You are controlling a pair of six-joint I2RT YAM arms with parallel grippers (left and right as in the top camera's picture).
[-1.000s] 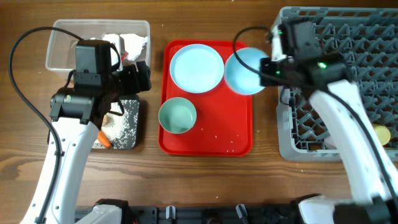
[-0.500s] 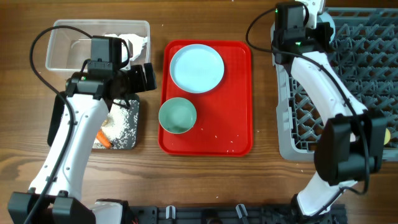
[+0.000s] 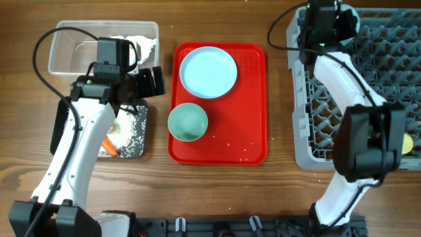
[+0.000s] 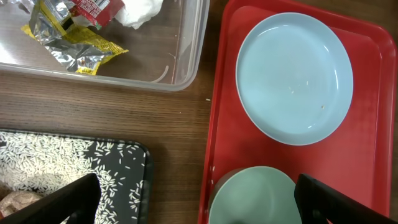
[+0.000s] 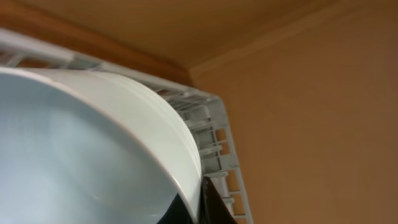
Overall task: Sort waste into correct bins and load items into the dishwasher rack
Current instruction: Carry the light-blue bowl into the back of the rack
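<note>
The left gripper (image 4: 196, 186) is hanging over the left half of the table, just above the gap between the clear tub (image 3: 69, 56) and the black tray (image 3: 135, 135). Its two fingers (image 4: 65, 200) are spread wide apart and are holding nothing. The clear tub is sitting near the far left corner of the table. The shiny wrappers (image 4: 71, 28) and the crumpled napkin (image 4: 140, 9) are lying inside it. The black tray is sitting closer to the near edge, just beside the tub. White rice (image 4: 62, 165) is lying all over it, a small brown lump (image 4: 18, 202) is resting on the rice, and an orange carrot piece (image 3: 110, 147) is lying at the tray's near end. The red tray (image 3: 247, 125) is sitting in the middle of the table. The round plate (image 3: 208, 72) is lying on its far half, and the teal bowl (image 3: 188, 122) is standing on its near half, close to the plate but not touching it. The big grey rack (image 3: 368, 99) is sitting along the right edge of the table. The right gripper (image 5: 200, 208) is reaching over the rack's far left corner and is squeezing the rim of the light blue bowl (image 5: 93, 149), holding it tipped right next to the rack's wall. A yellow cup (image 3: 411, 142) is peeking out of the rack at the right edge.
</note>
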